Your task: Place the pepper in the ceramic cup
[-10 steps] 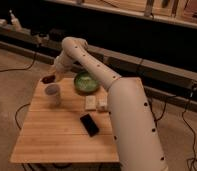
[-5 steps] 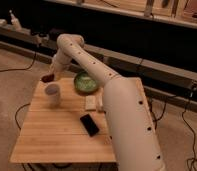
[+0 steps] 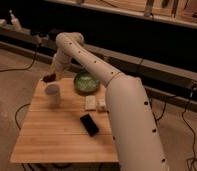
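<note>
The white ceramic cup (image 3: 53, 93) stands upright near the far left of the wooden table (image 3: 52, 135). My gripper (image 3: 50, 77) hangs just above and slightly behind the cup, at the end of the white arm (image 3: 92, 60). It is releasing the dark red pepper (image 3: 48, 78) a little above the cup's rim.
A green bowl (image 3: 86, 82) sits at the back of the table, right of the cup. A pale flat item (image 3: 91, 102) lies mid-table and a black phone (image 3: 89, 124) lies nearer the front. Cables run over the floor on both sides.
The arm has barely moved, but the gripper is now opening, releasing the pepper just above the cup's far rim.
</note>
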Available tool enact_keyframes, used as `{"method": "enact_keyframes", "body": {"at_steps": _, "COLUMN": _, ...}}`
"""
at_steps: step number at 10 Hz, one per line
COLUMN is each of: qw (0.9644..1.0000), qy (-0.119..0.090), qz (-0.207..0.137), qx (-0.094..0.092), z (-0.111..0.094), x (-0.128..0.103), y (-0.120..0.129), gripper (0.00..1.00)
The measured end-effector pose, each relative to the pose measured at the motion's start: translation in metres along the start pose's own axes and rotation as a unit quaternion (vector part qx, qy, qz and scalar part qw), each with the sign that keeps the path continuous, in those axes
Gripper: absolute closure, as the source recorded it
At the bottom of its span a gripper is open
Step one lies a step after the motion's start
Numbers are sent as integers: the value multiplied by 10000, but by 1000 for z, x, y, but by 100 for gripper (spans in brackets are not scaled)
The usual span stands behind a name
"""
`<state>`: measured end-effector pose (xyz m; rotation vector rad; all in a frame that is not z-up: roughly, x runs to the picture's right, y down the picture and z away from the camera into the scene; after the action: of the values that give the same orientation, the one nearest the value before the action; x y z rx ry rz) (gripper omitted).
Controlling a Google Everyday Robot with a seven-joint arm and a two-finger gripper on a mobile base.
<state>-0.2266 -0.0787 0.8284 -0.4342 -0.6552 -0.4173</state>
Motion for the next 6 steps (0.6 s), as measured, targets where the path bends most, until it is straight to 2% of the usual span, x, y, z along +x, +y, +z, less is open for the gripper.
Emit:
{"method": "enact_keyframes", "body": {"at_steps": 4, "qw": 9996, "qy": -236, "qz": -122, "qx": -40, "z": 6, "x": -28, "y": -2, "gripper": 20}}
{"method": "enact_keyframes", "body": {"at_steps": 6, "qw": 9994, "qy": -314, "qz": -130, "qx": -77, "z": 9, "x": -31, "y": -1, "gripper": 20}}
